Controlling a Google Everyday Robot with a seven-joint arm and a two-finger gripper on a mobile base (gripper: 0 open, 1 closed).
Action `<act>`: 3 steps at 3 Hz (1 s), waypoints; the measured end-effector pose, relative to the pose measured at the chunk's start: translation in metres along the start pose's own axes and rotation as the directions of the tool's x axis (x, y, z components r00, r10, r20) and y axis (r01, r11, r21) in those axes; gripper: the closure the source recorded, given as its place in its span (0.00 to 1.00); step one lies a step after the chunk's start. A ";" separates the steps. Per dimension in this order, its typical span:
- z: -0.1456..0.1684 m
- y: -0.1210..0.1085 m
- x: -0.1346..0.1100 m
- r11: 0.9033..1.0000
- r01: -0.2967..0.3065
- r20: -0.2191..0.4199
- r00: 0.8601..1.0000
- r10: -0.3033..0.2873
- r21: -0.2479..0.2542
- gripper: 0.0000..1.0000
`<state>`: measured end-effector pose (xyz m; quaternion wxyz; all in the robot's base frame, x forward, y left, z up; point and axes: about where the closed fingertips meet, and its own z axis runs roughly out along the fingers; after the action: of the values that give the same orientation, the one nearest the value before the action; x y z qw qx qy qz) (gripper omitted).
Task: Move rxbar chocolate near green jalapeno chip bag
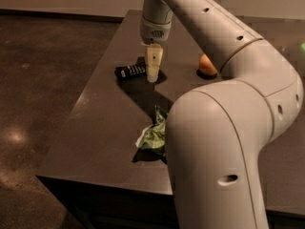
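Jaws of your gripper (152, 76) hang just right of the rxbar chocolate (130, 71), far on the surface (95, 128); clenched or released, you cannot tell. Drop off-centre and you may skid it away from the green jalapeno chip bag (153, 136)

Illegible white lettering on the rxbar chocolate (129, 71) just beside the end effector (152, 77)

rxbar chocolate (129, 71) flat beside jaws; green jalapeno chip bag (155, 135) half-hidden.
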<state>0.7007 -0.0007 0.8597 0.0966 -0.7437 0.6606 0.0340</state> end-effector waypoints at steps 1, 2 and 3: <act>0.015 -0.007 -0.009 0.999 0.022 -0.013 1.000 -0.022 -0.023 0.00; 0.025 -0.013 -0.015 0.999 0.035 -0.018 0.999 -0.036 -0.042 0.13; 0.028 -0.014 -0.019 0.998 0.044 -0.018 0.999 -0.045 -0.053 0.36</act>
<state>0.7142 0.0242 0.8370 0.0716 -0.7607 0.6437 0.0421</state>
